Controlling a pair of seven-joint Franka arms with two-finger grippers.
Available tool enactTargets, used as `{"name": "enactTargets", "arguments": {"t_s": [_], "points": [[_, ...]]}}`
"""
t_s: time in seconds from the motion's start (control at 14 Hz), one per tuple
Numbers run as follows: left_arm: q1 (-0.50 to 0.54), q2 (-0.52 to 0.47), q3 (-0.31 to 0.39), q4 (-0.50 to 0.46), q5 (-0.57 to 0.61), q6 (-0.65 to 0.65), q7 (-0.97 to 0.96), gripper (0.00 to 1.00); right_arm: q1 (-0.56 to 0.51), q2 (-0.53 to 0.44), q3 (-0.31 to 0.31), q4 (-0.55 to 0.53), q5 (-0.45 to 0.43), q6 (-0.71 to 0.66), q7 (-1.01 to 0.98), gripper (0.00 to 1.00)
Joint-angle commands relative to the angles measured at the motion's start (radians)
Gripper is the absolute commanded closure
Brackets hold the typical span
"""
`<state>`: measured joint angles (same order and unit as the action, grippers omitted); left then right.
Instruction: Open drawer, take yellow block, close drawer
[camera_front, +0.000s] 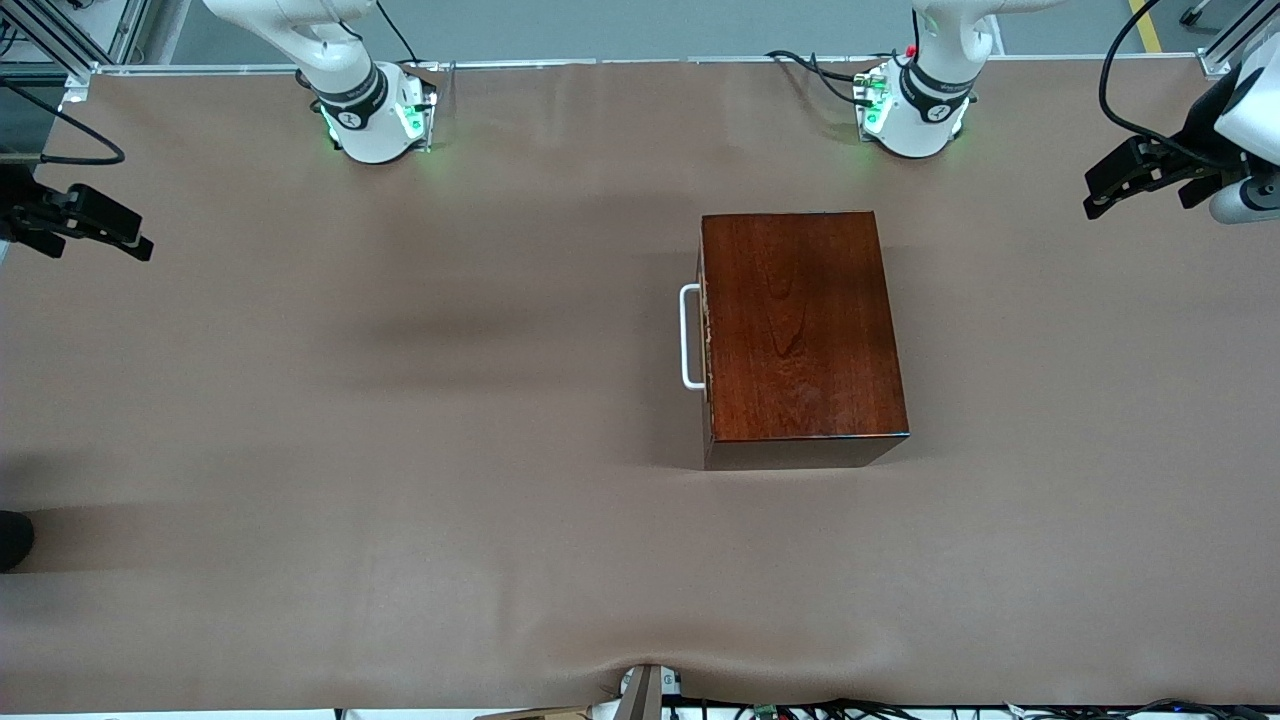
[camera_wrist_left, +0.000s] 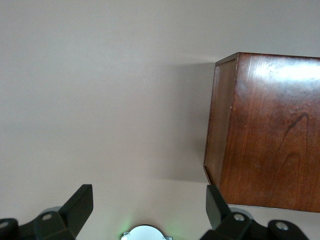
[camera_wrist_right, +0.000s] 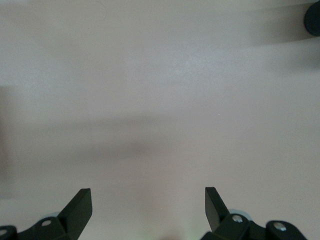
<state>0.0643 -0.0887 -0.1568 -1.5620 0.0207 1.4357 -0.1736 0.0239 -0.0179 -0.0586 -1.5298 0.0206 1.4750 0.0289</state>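
Note:
A dark reddish-brown wooden box (camera_front: 800, 325) stands on the brown table, somewhat toward the left arm's end. Its drawer (camera_front: 706, 330) is pushed in, and the white U-shaped handle (camera_front: 690, 337) faces the right arm's end. The yellow block is hidden. My left gripper (camera_front: 1100, 195) hangs open over the left arm's end of the table, apart from the box. In the left wrist view the box (camera_wrist_left: 270, 130) shows past the empty left gripper (camera_wrist_left: 149, 200). My right gripper (camera_front: 140, 238) waits open over the right arm's end; the right wrist view shows only bare table between the right gripper's (camera_wrist_right: 148, 200) fingers.
The two arm bases (camera_front: 375, 115) (camera_front: 915, 110) stand along the table edge farthest from the front camera. A dark round object (camera_front: 12, 540) sits at the table's edge at the right arm's end. Cables and a small bracket (camera_front: 645, 690) lie at the nearest edge.

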Motion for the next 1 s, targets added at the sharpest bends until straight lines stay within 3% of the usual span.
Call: {"name": "enactTargets", "arguments": {"t_s": [0.0,0.93], "points": [[0.011,0.000,-0.007,0.016,0.019,-0.018,0.022,0.00,-0.002,0.001,0.005,0.005,-0.008,-0.007,-0.003,0.00],[0.005,0.001,-0.012,0.017,0.019,-0.017,0.010,0.00,-0.004,0.003,0.005,0.005,-0.008,-0.007,-0.004,0.00]]}}
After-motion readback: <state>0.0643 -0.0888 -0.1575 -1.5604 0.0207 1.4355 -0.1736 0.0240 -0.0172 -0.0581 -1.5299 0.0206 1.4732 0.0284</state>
